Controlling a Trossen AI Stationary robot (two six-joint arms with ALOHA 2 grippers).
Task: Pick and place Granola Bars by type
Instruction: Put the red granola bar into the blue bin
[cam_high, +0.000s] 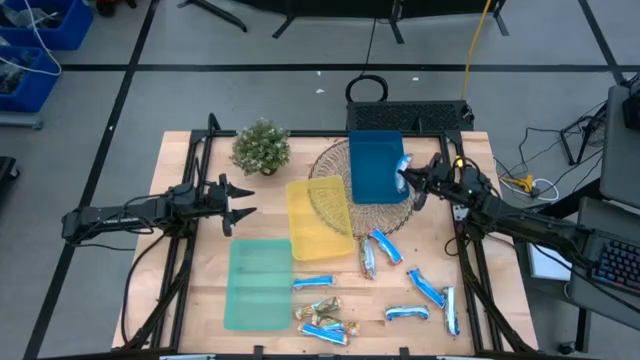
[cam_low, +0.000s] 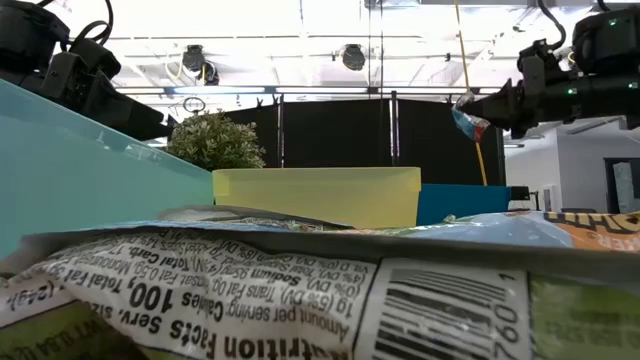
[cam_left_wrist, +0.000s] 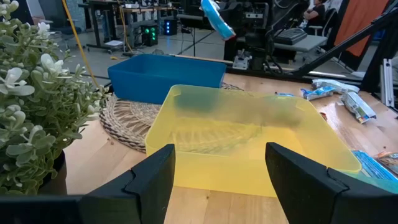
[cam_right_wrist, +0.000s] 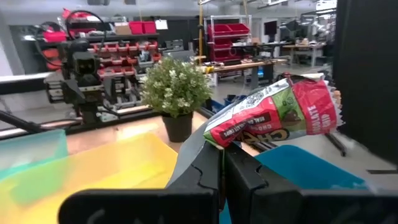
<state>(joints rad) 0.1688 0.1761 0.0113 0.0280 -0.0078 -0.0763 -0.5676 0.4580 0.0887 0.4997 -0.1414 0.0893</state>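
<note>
So far nothing is sorted, as far as I can judge: the blue tray (cam_high: 377, 165), yellow tray (cam_high: 319, 217) and green tray (cam_high: 258, 283) show no bars in them from above, though my right arm hides part of the blue one. One bar (cam_right_wrist: 272, 117) is clenched in my right tool (cam_high: 408, 182), held in the air just above the blue tray's right edge. Its wrapper is shiny and crinkled, white and green with a red end, and it sticks out sideways from the closed fingertips. About ten more bars (cam_high: 384, 246) lie loose on the tabletop (cam_high: 500, 330) near its front edge, right of the green tray: mostly blue-and-white, a couple gold-brown (cam_high: 318, 310). So nearly all the work is left. My left tool (cam_high: 236, 201) waits with fingers spread, left of the yellow tray and below the plant (cam_high: 261, 146).
</note>
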